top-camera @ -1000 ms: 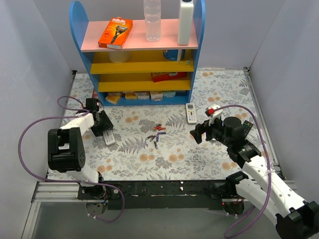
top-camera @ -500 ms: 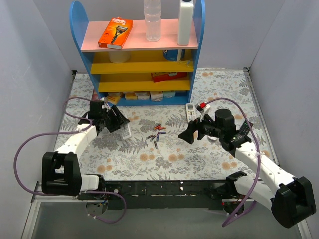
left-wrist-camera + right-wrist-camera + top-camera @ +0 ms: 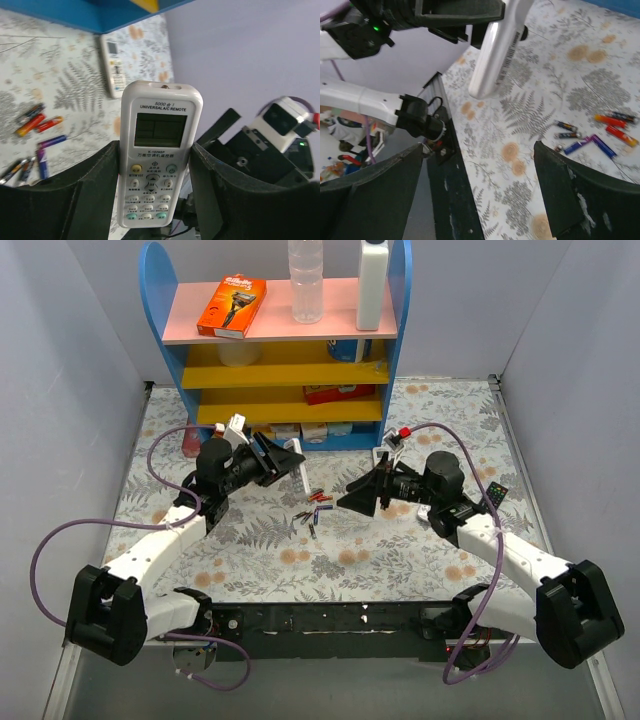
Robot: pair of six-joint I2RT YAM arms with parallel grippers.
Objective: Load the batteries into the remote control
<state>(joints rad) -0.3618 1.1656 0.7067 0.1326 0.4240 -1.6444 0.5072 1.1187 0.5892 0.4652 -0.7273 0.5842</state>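
My left gripper (image 3: 288, 460) is shut on the remote control (image 3: 156, 150), a white remote with a display and buttons, and holds it off the table with its free end towards the right arm. In the right wrist view the remote control (image 3: 497, 50) shows its plain back, hanging above the floral mat. My right gripper (image 3: 358, 497) stands wide open just right of it, with nothing between its jaws. The batteries (image 3: 312, 510), several small red, blue and dark cells, lie loose on the mat below and between the two grippers. They also show as batteries (image 3: 37, 127) and batteries (image 3: 600, 135) in the wrist views.
A second, smaller white remote (image 3: 112, 65) lies on the mat in front of the blue shelf unit (image 3: 280, 350). A small black remote (image 3: 496, 494) lies at the right. Grey walls close in both sides.
The left arm has lifted the remote off the mat at the left and carried it towards the centre. The right arm has swung left towards it, its jaws staying open.
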